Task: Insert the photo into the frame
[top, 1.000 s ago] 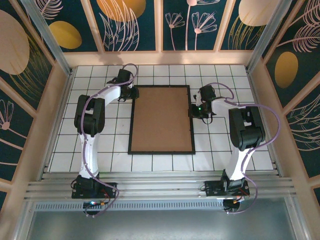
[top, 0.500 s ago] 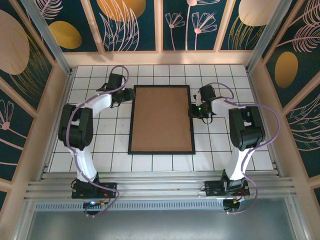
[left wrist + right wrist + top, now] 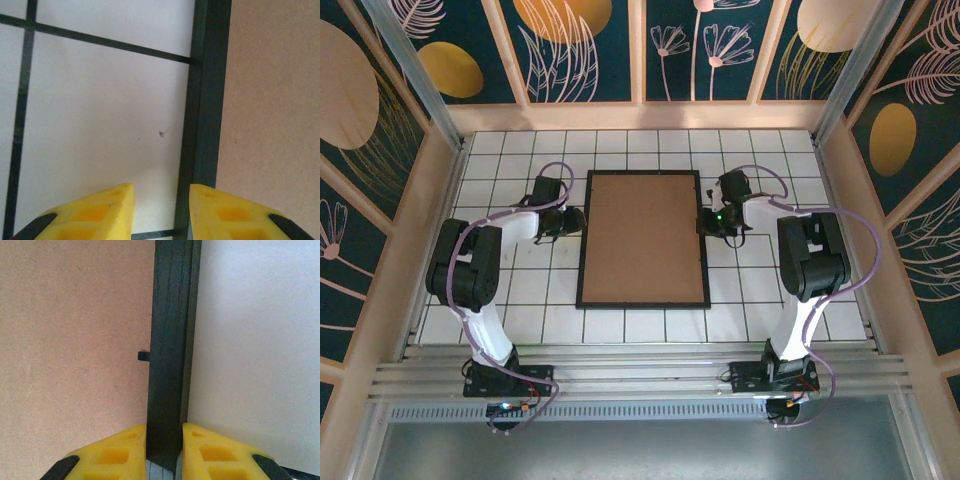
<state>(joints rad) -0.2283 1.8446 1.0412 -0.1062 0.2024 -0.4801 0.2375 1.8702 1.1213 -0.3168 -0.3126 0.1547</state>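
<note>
one black frame (image 3: 582,240) and one brown backing board (image 3: 644,236). two arms – left arm (image 3: 470,265), right arm (image 3: 810,255) – with one gripper each: left gripper (image 3: 575,222), right gripper (image 3: 705,222). two yellow fingers (image 3: 100,210) per gripper, four altogether. one small black tab (image 3: 143,356).

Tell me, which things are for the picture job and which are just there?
For the job: black frame, brown backing board lying in it, right gripper shut on the frame's right edge, left gripper open at its left edge.
Just there: white tiled table, flowery walls.
</note>
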